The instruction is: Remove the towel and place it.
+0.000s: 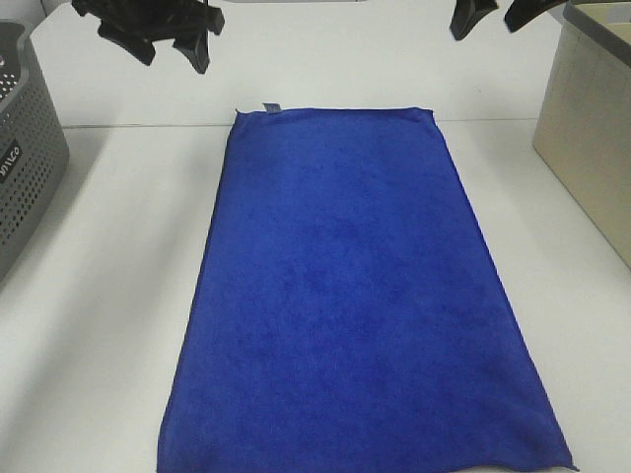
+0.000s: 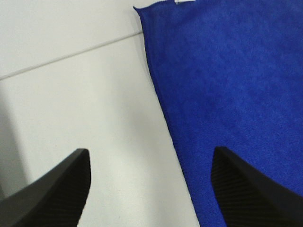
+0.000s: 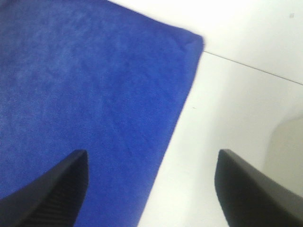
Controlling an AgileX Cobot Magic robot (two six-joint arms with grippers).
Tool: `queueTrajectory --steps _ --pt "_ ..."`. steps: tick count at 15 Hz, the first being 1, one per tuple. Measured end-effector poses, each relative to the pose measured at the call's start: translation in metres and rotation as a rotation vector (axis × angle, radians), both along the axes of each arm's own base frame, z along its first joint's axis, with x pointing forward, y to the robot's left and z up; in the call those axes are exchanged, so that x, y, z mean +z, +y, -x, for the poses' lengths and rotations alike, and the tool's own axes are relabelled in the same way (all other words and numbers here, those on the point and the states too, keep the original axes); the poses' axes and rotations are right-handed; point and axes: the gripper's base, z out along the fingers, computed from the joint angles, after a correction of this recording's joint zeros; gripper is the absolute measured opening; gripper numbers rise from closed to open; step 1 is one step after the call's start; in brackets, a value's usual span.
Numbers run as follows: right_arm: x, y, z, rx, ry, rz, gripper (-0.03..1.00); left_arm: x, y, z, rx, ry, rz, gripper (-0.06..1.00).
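Both sets of jaws are spread wide and released, nothing held or touched. Below the left gripper [image 2: 149, 189] the towel [image 1: 345, 296] edge is straddled; below the right gripper [image 3: 151, 189] the opposite edge likewise. The towel lies flat on the desk [image 1: 99, 296] — it should be left lying as it is, and both open grippers drawn away out of view.

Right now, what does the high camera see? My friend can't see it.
A big blue towel lies flat on a white table. Two open black grippers, left and right, hover beyond its far corners.
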Motion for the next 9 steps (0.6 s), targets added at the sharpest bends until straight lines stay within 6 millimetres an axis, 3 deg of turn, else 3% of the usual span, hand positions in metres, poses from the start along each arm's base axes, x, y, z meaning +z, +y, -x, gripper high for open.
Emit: queueTrajectory --steps 3,6,8,9 --pt "0.048 -0.014 0.023 -0.135 -0.063 0.039 0.75 0.042 0.011 0.011 0.100 -0.080 -0.001 0.70" --pt "0.073 -0.037 0.034 -0.252 -0.133 0.141 0.79 0.080 0.042 0.020 0.212 -0.166 -0.023 0.79" --pt "0.083 -0.063 0.038 -0.312 -0.140 0.088 0.79 0.103 0.079 0.026 0.285 -0.209 -0.005 0.80" --pt "0.093 -0.092 0.044 -0.373 -0.148 0.002 0.79 0.119 0.115 0.035 0.351 -0.221 0.024 0.80"
